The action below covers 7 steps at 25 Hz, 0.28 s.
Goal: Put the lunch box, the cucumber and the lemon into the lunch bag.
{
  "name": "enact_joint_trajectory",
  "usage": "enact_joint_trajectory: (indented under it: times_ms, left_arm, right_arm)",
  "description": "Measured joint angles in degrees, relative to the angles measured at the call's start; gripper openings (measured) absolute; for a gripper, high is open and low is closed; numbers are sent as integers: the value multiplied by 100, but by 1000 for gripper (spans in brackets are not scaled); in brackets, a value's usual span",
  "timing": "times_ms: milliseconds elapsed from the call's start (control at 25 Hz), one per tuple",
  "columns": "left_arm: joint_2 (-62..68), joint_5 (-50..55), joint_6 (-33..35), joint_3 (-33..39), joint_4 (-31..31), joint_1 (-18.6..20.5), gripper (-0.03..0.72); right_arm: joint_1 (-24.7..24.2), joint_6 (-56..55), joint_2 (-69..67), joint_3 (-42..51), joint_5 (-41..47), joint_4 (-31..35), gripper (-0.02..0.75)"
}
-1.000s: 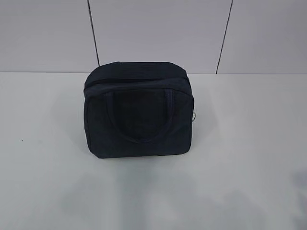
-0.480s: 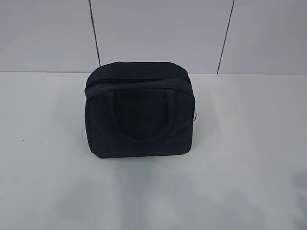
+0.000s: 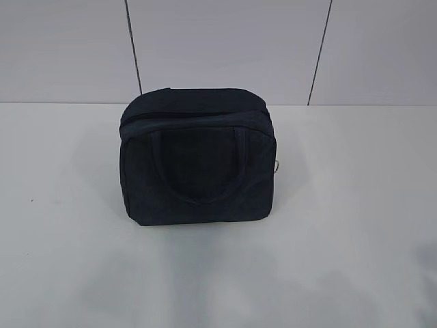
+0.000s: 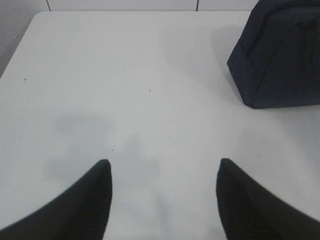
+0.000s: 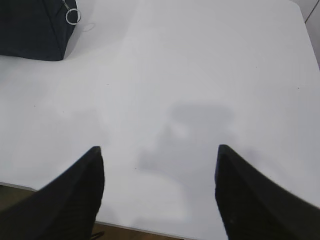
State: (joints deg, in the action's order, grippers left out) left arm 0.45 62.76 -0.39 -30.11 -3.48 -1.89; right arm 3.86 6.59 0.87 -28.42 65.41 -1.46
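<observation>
- The left hand (image 4: 162, 172) hangs over the near part of the white table (image 4: 125, 75), its two dark fingers (image 4: 95, 195) spread wide with only bare tabletop between them; it grips nothing.
- The right hand (image 5: 159, 160) hangs over the near table edge, fingers (image 5: 85, 185) likewise wide apart and holding nothing; a soft grey shadow lies on the tabletop just beyond it.
- Neither hand shows in the exterior view.
- Farther out, the bag (image 3: 198, 158) stands upright on the table, near the middle and toward the back; both hands are well apart from it.
- It sits at the upper right of the left wrist view (image 4: 277, 55) and at the upper left of the right wrist view (image 5: 32, 27).
- One loop handle (image 3: 198, 167) hangs down flat against the bag's front face.
- The zipper line runs over the top and looks shut; its metal ring pull (image 5: 73, 16) dangles at the bag's right end, close above the tabletop.
- The box, cucumber and lemon cannot be seen in any view.
- Behind the table stands a pale panelled wall (image 3: 225, 48) with dark seams.
</observation>
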Motion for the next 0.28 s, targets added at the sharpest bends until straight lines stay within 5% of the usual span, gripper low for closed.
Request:
enact_joint_trajectory:
  times_ms: [280]
  left_arm:
    - [0, 0, 0, 0, 0, 0, 465]
  right_arm:
    - [0, 0, 0, 0, 0, 0, 542]
